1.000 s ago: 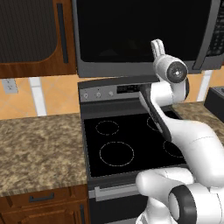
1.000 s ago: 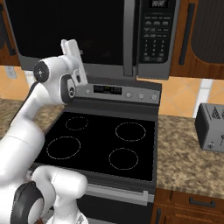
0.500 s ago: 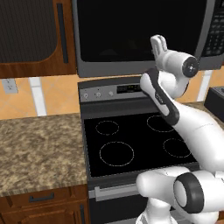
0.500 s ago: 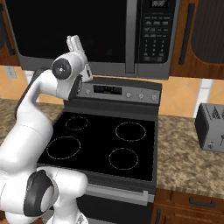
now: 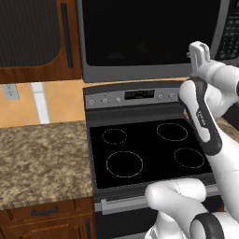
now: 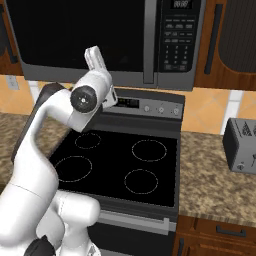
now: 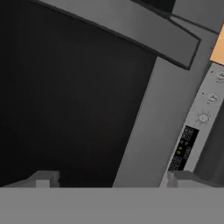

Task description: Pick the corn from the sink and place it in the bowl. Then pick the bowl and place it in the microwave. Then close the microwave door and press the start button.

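Two fingertips spread wide w/ nothing between them: gripper is open and empty, raised up in front of the microwave door, pointing at the dark glass near its lower edge. From the right base view the gripper sits at the door's lower part, left of the vertical grey handle strip, w/ the button panel well off to its right. Microwave door looks shut flush w/ its frame in both base views, so the bowl and corn are prob. inside, but the glass is too dark to tell. Sink isn't visible from this spot. Hand view has the door's grey frame running diagonally, plus the stove control panel w/ its small display off to one side, so the hand is rolled and tilted, close to the door. Judging by that, the open, empty hand suits pushing rather than grasping: fingers wide leave a flat front for nudging the door or, next, poking start. Remaining step is likely the start button; that calls for a sideways shift toward the panel and prob. closing the fingers to give a narrower tip. Risk: hitting a wrong key, since buttons sit close together. Stove below is bare; toaster on the counter at right is well apart from the arm.
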Robot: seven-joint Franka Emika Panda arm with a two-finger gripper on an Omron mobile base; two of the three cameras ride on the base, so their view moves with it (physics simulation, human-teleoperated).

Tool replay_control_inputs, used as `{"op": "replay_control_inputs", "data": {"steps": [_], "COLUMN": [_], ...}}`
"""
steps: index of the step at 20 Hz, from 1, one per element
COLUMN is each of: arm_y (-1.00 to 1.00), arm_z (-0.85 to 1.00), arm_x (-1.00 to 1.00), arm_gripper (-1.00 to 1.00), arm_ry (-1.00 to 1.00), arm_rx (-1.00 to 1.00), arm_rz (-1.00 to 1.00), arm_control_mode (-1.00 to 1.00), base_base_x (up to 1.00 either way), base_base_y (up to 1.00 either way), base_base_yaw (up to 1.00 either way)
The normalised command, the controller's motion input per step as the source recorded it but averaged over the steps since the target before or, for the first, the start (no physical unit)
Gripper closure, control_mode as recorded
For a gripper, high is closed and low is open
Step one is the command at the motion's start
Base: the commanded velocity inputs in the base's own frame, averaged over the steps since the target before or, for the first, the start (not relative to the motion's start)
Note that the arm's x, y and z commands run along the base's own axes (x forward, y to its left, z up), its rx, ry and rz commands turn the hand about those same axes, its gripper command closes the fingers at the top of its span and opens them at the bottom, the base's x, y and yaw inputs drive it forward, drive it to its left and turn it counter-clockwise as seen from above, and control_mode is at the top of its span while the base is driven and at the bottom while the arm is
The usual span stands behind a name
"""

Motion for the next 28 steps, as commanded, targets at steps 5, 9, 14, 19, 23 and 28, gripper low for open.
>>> {"op": "replay_control_inputs", "data": {"steps": [5,9,14,19,23,28], "arm_y": [-0.68,-0.79,-0.85,-0.32,0.0,-0.01], "arm_z": [0.27,0.25,0.07,-0.07,-0.2,-0.3], "arm_x": [-1.0,-0.92,-0.55,0.16,0.52,0.42], "arm_gripper": [-1.0,-1.0,-1.0,-1.0,-1.0,-1.0], "arm_ry": [-0.01,0.02,0.12,0.2,0.1,0.02], "arm_rx": [0.06,0.07,0.03,0.0,0.0,0.02], "arm_rz": [0.02,0.01,0.0,0.0,0.01,0.01], "arm_control_mode": [-1.0,-1.0,-1.0,-1.0,-1.0,-1.0], "base_base_x": [0.0,0.0,0.0,0.0,0.0,0.0], "base_base_y": [0.0,0.0,0.0,0.0,0.0,0.0], "base_base_yaw": [0.0,0.0,0.0,0.0,0.0,0.0]}}
